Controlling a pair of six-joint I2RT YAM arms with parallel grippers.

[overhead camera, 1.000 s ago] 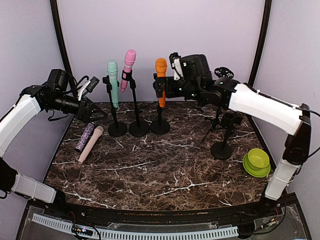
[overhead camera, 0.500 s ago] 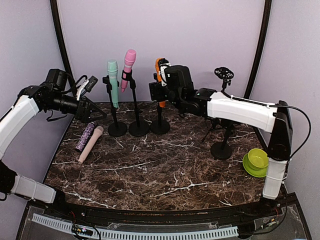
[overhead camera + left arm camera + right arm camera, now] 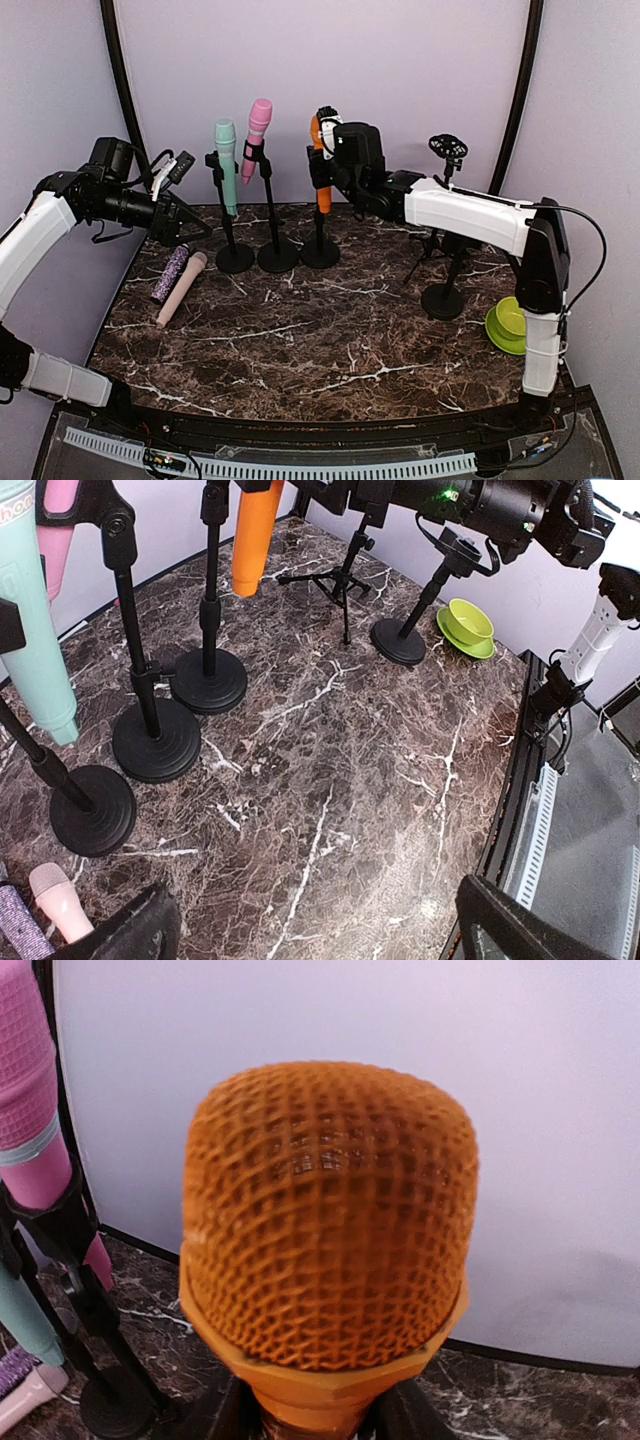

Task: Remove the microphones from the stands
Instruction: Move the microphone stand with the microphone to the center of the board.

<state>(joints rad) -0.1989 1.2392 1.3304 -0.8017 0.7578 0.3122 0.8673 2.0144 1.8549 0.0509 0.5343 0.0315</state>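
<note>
The orange microphone (image 3: 323, 190) stands upright in the clip of its black stand (image 3: 320, 250) at the back centre. My right gripper (image 3: 326, 152) reaches in from the right and sits at the neck just under the mesh head. In the right wrist view the orange mesh head (image 3: 325, 1215) fills the frame, and both dark fingers (image 3: 212, 1416) press against the orange handle below it, so the right gripper (image 3: 318, 1422) is shut on the microphone. My left gripper (image 3: 188, 230) hovers open at the far left with nothing between its fingers (image 3: 120, 935).
A teal microphone (image 3: 226, 165) and a pink one (image 3: 258, 130) sit in stands left of the orange one. Two loose microphones, purple (image 3: 170, 273) and beige (image 3: 182, 287), lie at the left. An empty stand (image 3: 442, 296), small tripod (image 3: 430, 245) and green bowl (image 3: 512, 322) are at the right.
The right arm swung left from beside the orange microphone onto its neck, and its jaws closed around the handle. The left arm has stayed put.
</note>
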